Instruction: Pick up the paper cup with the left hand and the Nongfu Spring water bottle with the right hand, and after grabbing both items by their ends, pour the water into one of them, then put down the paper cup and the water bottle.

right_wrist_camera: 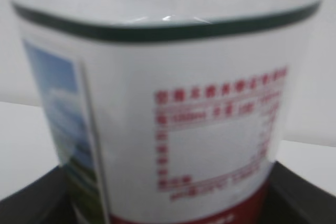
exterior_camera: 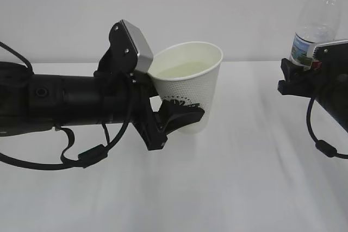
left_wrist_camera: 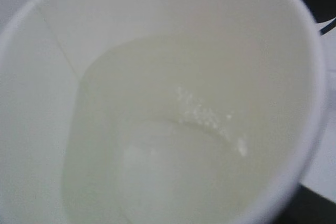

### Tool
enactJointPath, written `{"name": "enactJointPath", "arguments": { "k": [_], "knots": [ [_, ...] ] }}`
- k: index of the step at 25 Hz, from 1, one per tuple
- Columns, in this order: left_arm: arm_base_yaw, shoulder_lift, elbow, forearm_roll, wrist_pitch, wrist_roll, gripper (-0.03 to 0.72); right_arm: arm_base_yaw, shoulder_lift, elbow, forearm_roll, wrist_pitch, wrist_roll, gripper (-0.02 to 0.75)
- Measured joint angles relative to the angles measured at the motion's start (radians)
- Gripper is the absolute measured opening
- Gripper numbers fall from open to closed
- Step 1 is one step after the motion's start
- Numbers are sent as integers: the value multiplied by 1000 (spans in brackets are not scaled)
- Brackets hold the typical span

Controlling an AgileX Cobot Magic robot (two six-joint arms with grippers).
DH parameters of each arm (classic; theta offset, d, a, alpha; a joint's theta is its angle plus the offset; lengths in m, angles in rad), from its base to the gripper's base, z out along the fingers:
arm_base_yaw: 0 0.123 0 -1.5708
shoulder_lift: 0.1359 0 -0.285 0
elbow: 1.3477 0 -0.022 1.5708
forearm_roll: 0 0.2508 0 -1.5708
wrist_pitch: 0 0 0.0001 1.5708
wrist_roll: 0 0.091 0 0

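Paper cup [exterior_camera: 187, 82] holds water [left_wrist_camera: 173, 145], we judge pouring done | left hand [exterior_camera: 174, 118] clamps cup | right hand [exterior_camera: 304, 74] clamps Nongfu Spring water bottle [exterior_camera: 318, 20] | setting both down remains

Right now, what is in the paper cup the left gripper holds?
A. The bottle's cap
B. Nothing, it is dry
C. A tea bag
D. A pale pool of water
D. The left wrist view looks straight into the paper cup and shows a pale pool of water across its bottom; the exterior view shows it too.
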Motion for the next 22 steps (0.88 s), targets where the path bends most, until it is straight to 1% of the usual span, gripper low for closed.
{"name": "enactJointPath", "arguments": {
  "k": [13, 16, 22],
  "knots": [
    [2, 0, 0, -195, 27, 172, 477, 0, 0, 0, -1, 0, 2, 522],
    [19, 0, 0, -228, 28, 191, 477, 0, 0, 0, -1, 0, 2, 522],
    [82, 0, 0, -248, 31, 197, 477, 0, 0, 0, -1, 0, 2, 522]
  ]
}}
